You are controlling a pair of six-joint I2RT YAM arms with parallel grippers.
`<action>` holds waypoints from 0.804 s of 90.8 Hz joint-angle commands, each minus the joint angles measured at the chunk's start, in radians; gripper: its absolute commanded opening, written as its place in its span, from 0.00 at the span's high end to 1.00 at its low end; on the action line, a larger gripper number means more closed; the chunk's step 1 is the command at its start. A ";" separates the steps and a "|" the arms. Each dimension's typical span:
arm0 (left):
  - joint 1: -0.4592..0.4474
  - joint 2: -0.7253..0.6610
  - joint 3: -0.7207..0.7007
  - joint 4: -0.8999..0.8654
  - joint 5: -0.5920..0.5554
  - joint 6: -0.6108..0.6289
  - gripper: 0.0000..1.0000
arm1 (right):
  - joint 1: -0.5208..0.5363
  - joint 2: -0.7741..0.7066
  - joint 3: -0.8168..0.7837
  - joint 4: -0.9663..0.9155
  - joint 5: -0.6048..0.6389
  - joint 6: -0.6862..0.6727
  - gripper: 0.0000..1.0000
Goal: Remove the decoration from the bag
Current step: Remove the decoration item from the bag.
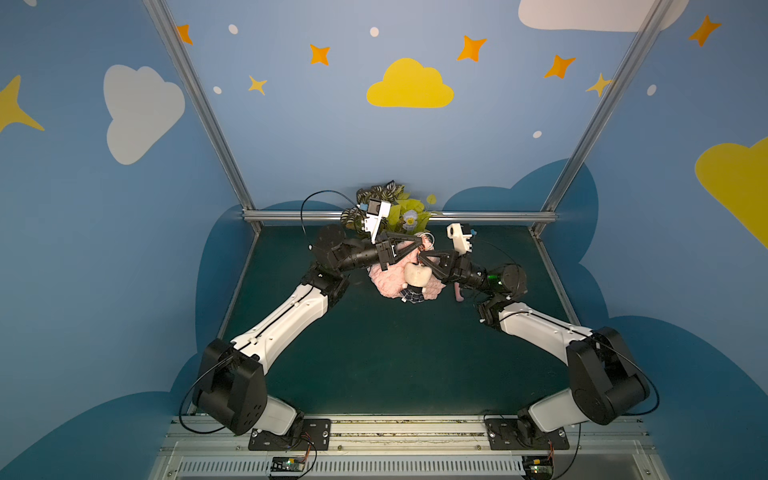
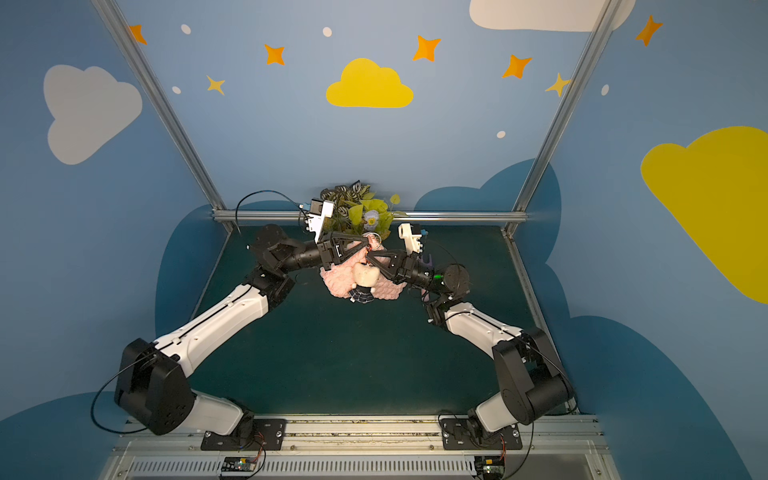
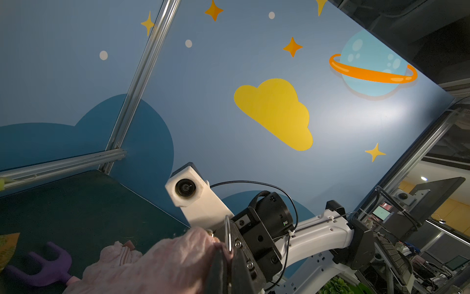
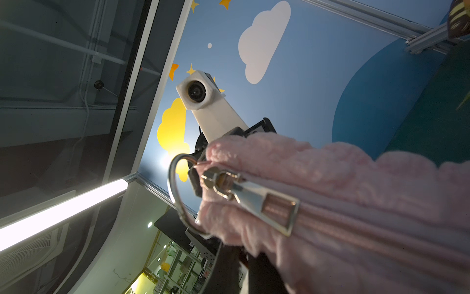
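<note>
Nearest the camera in the cluster, the decoration (image 1: 415, 277) hung against the near face of the bag (image 1: 388, 282), its white head above its plaid dress. It was not yet free. Its keyring (image 4: 175, 188) sat at the bag's zip end, right beside the zipper pull (image 4: 254, 201), and appeared linked there. I judged the task to be mid-way at most: the bag had been taken up and the ring end presented, but unhooking the ring and carrying the charm clear were left to do. Whether the bag's lower edge touched the desk (image 1: 374, 365) could not be told.

Both arms rose from the near rail, elbows bent outward, forearms turned inward so the two wrists met head-on above the bag. The left pincer (image 1: 419, 246) was closed on pink fabric at the bag's upper corner. The right pincer (image 1: 420, 261) was closed too, tip almost against the left one just below the ring. What it pinched, ring link or cloth, was hidden.

To the right of the bag, under the right arm, a purple-and-pink fork (image 3: 48, 264) lay on the desk, and farthest back stood the vase of leaves (image 1: 395, 203) at the rear rail.
</note>
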 commanded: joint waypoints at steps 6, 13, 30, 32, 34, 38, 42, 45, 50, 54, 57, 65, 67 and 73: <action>-0.066 -0.009 -0.046 -0.116 0.184 0.057 0.98 | -0.048 -0.047 0.090 0.060 0.227 0.023 1.00; -0.066 -0.012 -0.056 -0.127 0.176 0.072 0.98 | -0.057 -0.048 0.087 0.060 0.236 0.029 1.00; -0.065 -0.038 -0.057 -0.324 0.114 0.242 0.98 | -0.072 -0.057 0.087 0.061 0.238 0.044 1.00; -0.066 -0.042 -0.054 -0.347 0.110 0.270 0.98 | -0.075 -0.057 0.087 0.061 0.238 0.044 1.00; -0.067 -0.044 -0.052 -0.367 0.106 0.286 0.98 | -0.076 -0.057 0.084 0.060 0.239 0.044 1.00; -0.067 -0.048 -0.054 -0.366 0.107 0.291 0.98 | -0.081 -0.048 0.077 0.060 0.238 0.045 1.00; -0.066 -0.048 -0.053 -0.353 0.119 0.275 0.98 | -0.082 -0.038 0.069 0.060 0.243 0.045 1.00; -0.067 -0.045 -0.050 -0.332 0.130 0.255 0.98 | -0.083 -0.027 0.063 0.059 0.246 0.043 1.00; -0.069 -0.045 -0.052 -0.271 0.141 0.197 0.98 | -0.083 -0.011 0.052 0.060 0.255 0.040 1.00; -0.068 -0.045 -0.057 -0.202 0.150 0.138 0.98 | -0.083 0.002 0.043 0.061 0.265 0.037 1.00; -0.068 -0.043 -0.052 -0.157 0.164 0.078 0.98 | -0.083 0.010 0.038 0.061 0.269 0.035 1.00; -0.065 -0.023 -0.039 -0.005 0.194 -0.089 0.98 | -0.087 0.032 0.026 0.059 0.278 0.031 1.00; -0.062 -0.017 -0.037 0.036 0.201 -0.129 0.98 | -0.089 0.037 0.023 0.060 0.281 0.031 1.00; -0.057 0.010 -0.014 0.138 0.233 -0.257 0.98 | -0.096 0.051 0.015 0.060 0.294 0.034 1.00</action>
